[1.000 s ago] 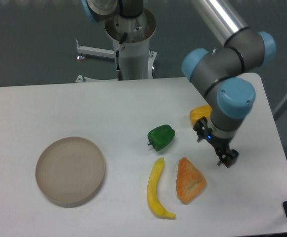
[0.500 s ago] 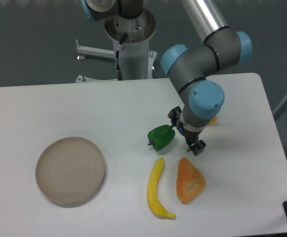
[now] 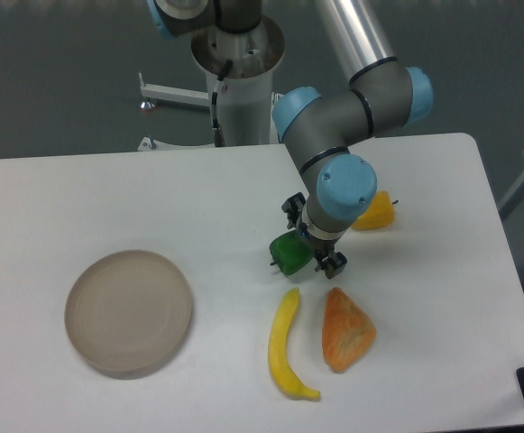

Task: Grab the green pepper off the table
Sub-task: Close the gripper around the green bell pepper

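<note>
The green pepper [image 3: 288, 253] lies on the white table [image 3: 108, 198] near the middle, its dark stem pointing left. My gripper [image 3: 314, 236] hangs right over the pepper's right half, fingers spread, one finger at the upper left [image 3: 291, 206] and one at the lower right [image 3: 334, 263]. The gripper is open and covers part of the pepper. I cannot tell whether the fingers touch it.
A yellow-orange pepper [image 3: 376, 213] lies just right of the arm's wrist. A banana [image 3: 286, 345] and an orange wedge-shaped item [image 3: 345, 331] lie in front of the green pepper. A round beige plate [image 3: 129, 312] sits at the left.
The arm has swung left from beside the yellow-orange pepper to above the green pepper. The yellow-orange pepper is now uncovered. The green pepper has not moved.
</note>
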Action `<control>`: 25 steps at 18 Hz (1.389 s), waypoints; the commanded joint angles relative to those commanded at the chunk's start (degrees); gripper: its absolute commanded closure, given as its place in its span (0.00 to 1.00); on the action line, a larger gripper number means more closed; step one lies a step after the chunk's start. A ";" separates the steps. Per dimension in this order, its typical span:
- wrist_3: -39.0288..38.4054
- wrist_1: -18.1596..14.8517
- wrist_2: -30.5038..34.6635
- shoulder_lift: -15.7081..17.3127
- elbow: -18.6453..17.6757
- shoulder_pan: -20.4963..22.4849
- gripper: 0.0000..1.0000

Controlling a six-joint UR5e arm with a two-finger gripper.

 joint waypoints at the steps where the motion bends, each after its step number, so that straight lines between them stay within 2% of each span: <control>1: -0.09 0.35 0.00 0.09 -0.79 0.00 0.00; 7: -0.09 2.46 0.09 0.44 -2.81 0.00 0.00; 13: -0.09 6.85 0.00 0.88 -4.75 -0.09 0.01; 15: 0.00 7.30 -0.09 0.88 -4.84 -0.09 0.27; 16: 0.00 7.39 0.00 0.88 -4.84 -0.09 0.33; 21: 0.09 7.39 0.00 0.88 -4.75 0.00 0.45; 25: 0.26 7.04 -0.09 0.97 -4.05 0.17 0.45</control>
